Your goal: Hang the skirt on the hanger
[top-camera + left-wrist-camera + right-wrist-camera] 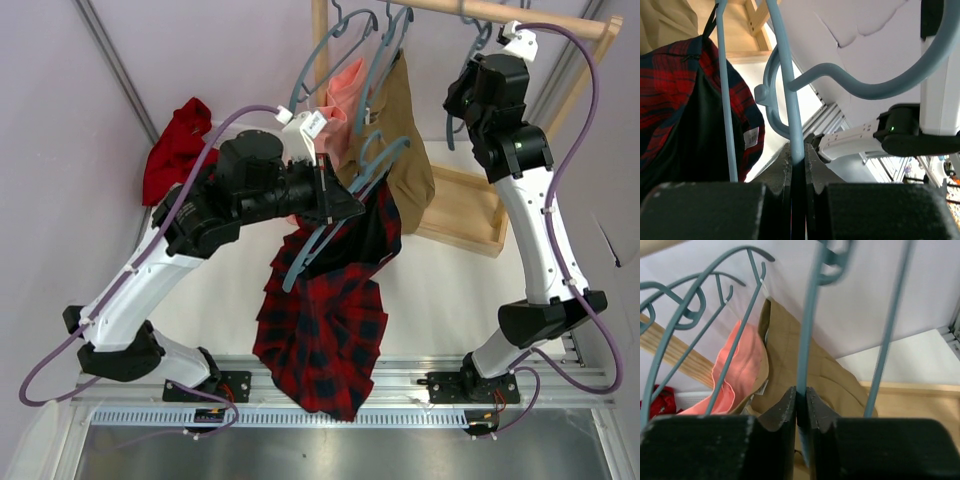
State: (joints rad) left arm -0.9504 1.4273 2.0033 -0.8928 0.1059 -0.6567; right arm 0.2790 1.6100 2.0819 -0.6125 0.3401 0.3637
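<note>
The red-and-black tartan skirt (325, 330) hangs draped from the blue-grey hanger (335, 222), its lower part drooping over the table's near edge. My left gripper (350, 205) is shut on one thin bar of that hanger (794, 120), which runs up from between the closed fingers of the gripper (798, 150). In the left wrist view the skirt (675, 100) with its dark lining hangs to the left. My right gripper (801, 392) is up by the rail, shut on a bar of another blue-grey hanger (807, 335).
A wooden rail (500, 12) at the back carries several hangers, a tan garment (405, 150) and a pink garment (345, 90). Its wooden base (465, 210) lies on the table. A plain red cloth (180, 145) lies heaped at the table's back left corner.
</note>
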